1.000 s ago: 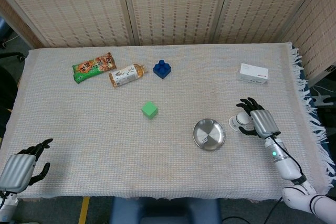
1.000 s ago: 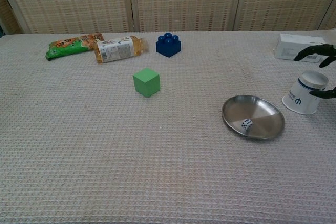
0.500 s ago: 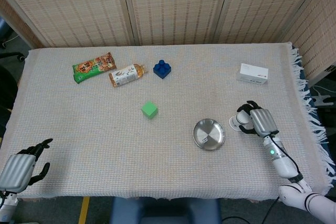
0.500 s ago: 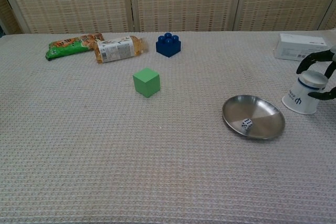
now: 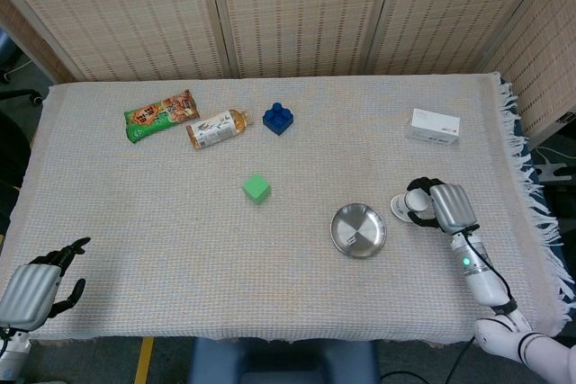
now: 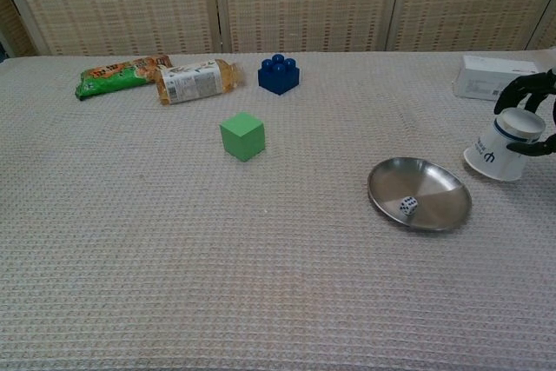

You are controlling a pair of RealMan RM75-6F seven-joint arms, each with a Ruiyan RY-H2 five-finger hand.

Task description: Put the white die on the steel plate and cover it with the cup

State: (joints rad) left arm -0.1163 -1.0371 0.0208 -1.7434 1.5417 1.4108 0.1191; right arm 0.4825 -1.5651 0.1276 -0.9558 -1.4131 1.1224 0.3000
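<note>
The white die [image 6: 408, 206] lies inside the steel plate [image 6: 434, 185] [image 5: 346, 242] right of the table's middle. Just right of the plate is a white paper cup [image 6: 502, 149] [image 5: 409, 205], mouth down and tilted, with a blue mark on its side. My right hand [image 5: 441, 206] [image 6: 533, 103] grips the cup near its top, fingers curled around it. At the near left corner, my left hand [image 5: 38, 283] hangs off the table's edge with its fingers apart and nothing in it.
A green cube [image 6: 242, 135] sits left of the plate. Further back lie a blue brick [image 6: 278, 74], a small bottle [image 6: 193, 81] and a green snack packet [image 6: 120, 74]. A white box [image 6: 499, 77] rests at the back right, behind the cup.
My right hand's fingers have closed around the cup, and the cup has tipped and lifted slightly. My left hand has not moved.
</note>
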